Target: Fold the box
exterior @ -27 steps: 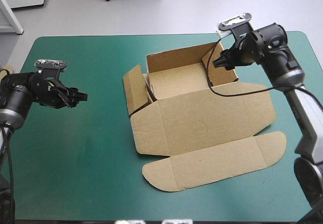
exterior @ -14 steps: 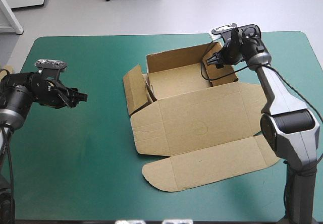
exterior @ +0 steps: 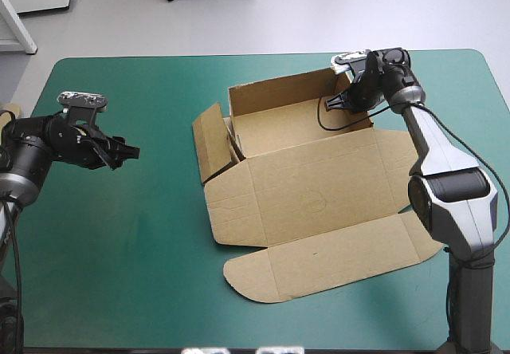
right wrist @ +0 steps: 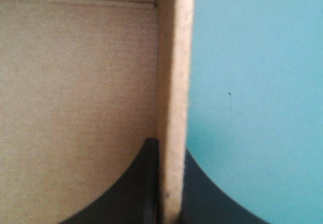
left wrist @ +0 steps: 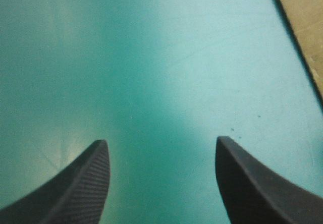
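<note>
- High view: cut sheet of brown corrugated board, the box [exterior: 311,186], lying mid-tabletop [exterior: 119,250] on the teal-green cover, nearer the far edge and the right side.
- Partly done, by the look of it: far wall raised, right side wall upright, a shallow tray half formed at the far end.
- Left to do, as judged: left side wall [exterior: 211,143] leaning outward rather than standing, not tucked. Broad lid panel and its round-cornered flap [exterior: 335,258] flat on the cover toward the near edge.
- At the tray's right wall, near the far corner, the right gripper [exterior: 341,103]. In the right wrist view, black fingers all but closed on that wall, one inside the tray and one outside, with the pale cut edge of the board running straight up between them.
- Well apart from the box, over bare cover near the left edge, the left gripper [exterior: 127,153]. Fingers spread wide, holding nothing, with only a corner of board ahead in its wrist view.
- Board matte, stiff and fibrous-faced, scored with crease lines, a faint oval mark on the lid panel.
- Cover smooth with a soft sheen.
- Finger pads [left wrist: 86,183] finely ribbed.
</note>
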Controlling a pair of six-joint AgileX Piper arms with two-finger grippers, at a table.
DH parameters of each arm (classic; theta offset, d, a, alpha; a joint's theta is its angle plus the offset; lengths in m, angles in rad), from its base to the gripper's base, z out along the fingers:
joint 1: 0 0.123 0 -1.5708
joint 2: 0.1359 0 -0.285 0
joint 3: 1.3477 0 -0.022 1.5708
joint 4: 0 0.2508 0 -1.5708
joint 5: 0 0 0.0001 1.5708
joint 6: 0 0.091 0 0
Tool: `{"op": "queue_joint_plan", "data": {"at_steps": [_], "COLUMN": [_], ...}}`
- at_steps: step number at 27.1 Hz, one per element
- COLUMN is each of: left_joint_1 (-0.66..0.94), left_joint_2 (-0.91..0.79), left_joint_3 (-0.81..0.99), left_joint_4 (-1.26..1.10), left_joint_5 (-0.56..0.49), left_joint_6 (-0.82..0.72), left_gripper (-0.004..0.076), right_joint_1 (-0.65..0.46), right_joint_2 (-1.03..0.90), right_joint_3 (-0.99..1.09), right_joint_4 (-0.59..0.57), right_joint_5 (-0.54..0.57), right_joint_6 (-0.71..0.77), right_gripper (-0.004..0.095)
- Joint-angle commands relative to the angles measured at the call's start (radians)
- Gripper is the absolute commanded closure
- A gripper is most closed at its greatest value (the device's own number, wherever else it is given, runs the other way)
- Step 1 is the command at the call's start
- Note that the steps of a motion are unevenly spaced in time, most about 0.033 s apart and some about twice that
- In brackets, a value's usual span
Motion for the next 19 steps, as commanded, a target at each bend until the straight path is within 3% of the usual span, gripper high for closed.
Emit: {"op": "queue_joint_plan", "data": {"at_steps": [1, 3, 7, 11, 16, 19], "left_joint_1": [-0.003, -0.003, -0.003, -0.003, -0.003, -0.003], "left_joint_2": [-0.035, -0.035, -0.035, -0.035, -0.035, -0.035], "left_joint_3": [0.009, 0.031, 0.071, 0.135, 0.267, 0.313], "left_joint_4": [-0.049, -0.071, -0.092, -0.090, -0.184, -0.510], "left_joint_5": [-0.105, -0.119, -0.129, -0.157, -0.301, -0.339], "left_joint_6": [0.016, 0.016, 0.016, 0.016, 0.034, 0.260], "left_gripper": [0.0286, 0.0286, 0.0286, 0.0286, 0.0286, 0.0286], "right_joint_1": [-0.001, -0.005, -0.038, -0.072, -0.121, -0.124], "right_joint_2": [-0.130, -0.181, -0.289, -0.394, -0.547, -0.638], "right_joint_3": [-0.032, -0.032, -0.032, -0.031, -0.031, 0.006], "right_joint_4": [0.003, 0.017, 0.161, 0.192, 0.316, 0.332], "right_joint_5": [-0.014, -0.008, 0.028, 0.055, 0.141, 0.157], "right_joint_6": [-0.022, -0.041, -0.103, -0.114, -0.182, -0.183], "right_gripper": [0.0927, 0.0927, 0.0927, 0.0927, 0.0927, 0.0927]}}
